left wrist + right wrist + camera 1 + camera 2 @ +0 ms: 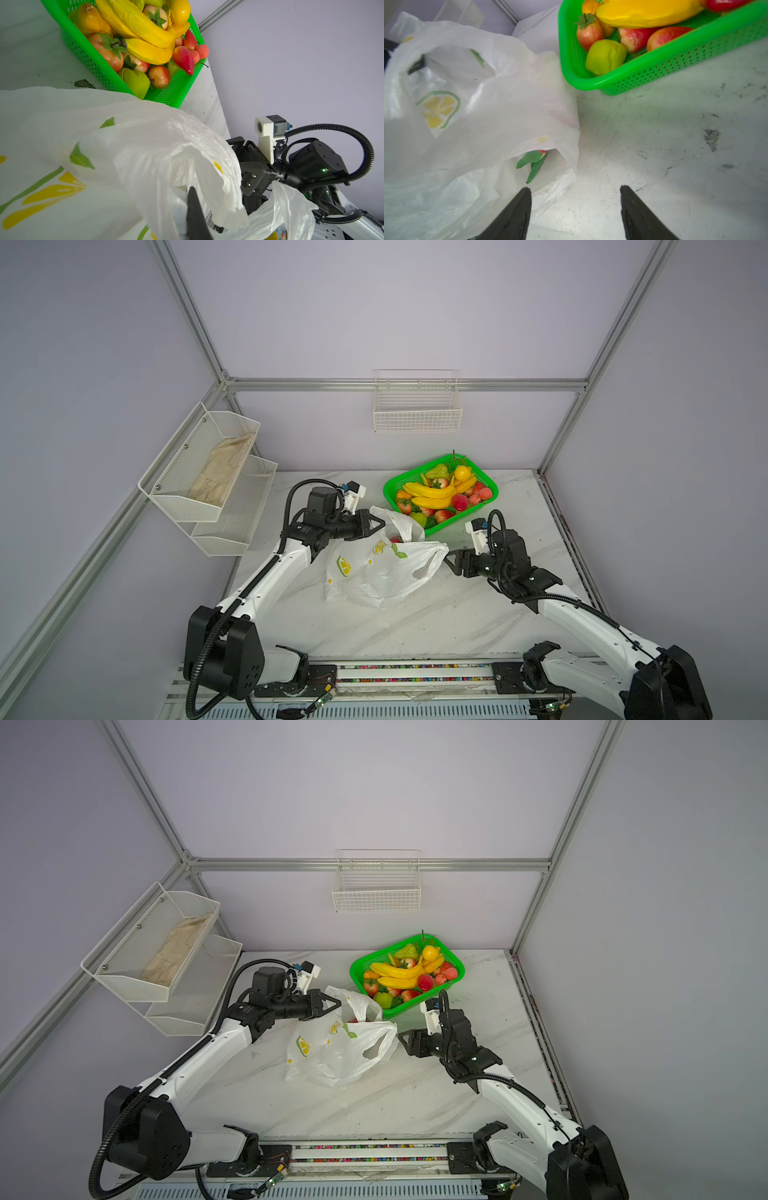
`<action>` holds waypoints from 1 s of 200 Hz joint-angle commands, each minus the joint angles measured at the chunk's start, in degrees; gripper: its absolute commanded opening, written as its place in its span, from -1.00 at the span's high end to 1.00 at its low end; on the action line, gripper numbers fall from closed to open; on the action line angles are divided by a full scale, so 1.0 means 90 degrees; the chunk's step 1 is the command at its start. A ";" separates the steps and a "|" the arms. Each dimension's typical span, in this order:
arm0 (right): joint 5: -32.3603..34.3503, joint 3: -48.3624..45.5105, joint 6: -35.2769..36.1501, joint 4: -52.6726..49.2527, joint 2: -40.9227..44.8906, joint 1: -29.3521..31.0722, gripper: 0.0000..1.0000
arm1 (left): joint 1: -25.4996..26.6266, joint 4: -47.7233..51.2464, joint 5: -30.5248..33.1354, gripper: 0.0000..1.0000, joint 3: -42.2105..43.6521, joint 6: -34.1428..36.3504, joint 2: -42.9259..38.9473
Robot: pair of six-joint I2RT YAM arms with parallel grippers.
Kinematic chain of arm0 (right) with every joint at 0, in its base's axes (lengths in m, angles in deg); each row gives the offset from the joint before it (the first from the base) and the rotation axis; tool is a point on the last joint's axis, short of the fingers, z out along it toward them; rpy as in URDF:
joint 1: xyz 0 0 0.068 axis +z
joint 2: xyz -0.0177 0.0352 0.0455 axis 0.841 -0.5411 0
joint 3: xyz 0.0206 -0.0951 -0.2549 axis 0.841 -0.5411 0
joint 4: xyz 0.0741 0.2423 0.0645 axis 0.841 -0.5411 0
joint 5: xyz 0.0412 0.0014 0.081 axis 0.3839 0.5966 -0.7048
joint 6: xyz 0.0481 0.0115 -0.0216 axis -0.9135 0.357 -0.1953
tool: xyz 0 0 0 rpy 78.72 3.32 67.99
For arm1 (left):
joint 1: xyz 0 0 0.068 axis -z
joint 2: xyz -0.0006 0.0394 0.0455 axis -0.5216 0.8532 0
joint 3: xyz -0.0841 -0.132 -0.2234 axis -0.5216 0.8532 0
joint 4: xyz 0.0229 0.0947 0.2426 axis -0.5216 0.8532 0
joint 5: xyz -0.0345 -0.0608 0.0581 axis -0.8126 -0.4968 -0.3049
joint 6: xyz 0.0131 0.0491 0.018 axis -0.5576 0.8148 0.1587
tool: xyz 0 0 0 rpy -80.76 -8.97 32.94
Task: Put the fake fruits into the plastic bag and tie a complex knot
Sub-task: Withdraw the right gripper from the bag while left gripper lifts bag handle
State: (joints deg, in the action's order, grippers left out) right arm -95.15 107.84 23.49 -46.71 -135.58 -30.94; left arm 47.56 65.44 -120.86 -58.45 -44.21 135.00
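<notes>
On the bench (457,614): the plastic bag (374,572) is laid crumpled between the two arms, its open end turned toward the right arm, just beside the green basket (390,502).
Fake fruits (432,491): nearly all are heaped in the basket; one red piece with green leaves (532,161) is seen inside the bag.
Left pincer (381,526): pressed together on the bag's far handle, which is held off the bench.
Right pincer (451,563): spread, with nothing held; in the right wrist view one finger (517,214) is set over the bag's near edge, the other over bare bench.
Step in hand: judged to be the filling, hardly begun, with the mouth being opened for more fruit.
Next move: the near handle looks due to be pinched and lifted so that the mouth gapes; a careful bite is called for by the thin film.
Arm pose: the left forearm is stretched low across to the bag, wrist level; the right arm is bent in from the near right corner, its pincer pointed at the bag.
</notes>
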 commanded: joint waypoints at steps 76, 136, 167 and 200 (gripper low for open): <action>-0.1165 -0.0606 -0.1037 0.3046 -0.1639 0.0057 -0.18 | -0.0043 -0.0171 0.0009 1.00 0.0248 0.0048 -0.0266; -0.1335 -0.0531 -0.1199 0.3614 -0.2214 0.0291 0.75 | -0.0043 -0.0137 0.0159 1.00 0.0266 0.0101 -0.0417; -0.1510 -0.0423 -0.1277 0.3812 -0.1733 0.0380 0.96 | -0.0113 -0.0101 0.0422 1.00 0.0284 0.0183 -0.0669; -0.1542 -0.0134 -0.1524 0.4024 -0.1315 0.0768 0.98 | -0.0508 -0.0092 0.0372 1.00 0.0243 0.0084 -0.0878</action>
State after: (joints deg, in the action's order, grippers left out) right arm -107.71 103.17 11.75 -15.04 -150.38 -26.39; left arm 45.85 65.90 -117.66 -57.65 -44.04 129.87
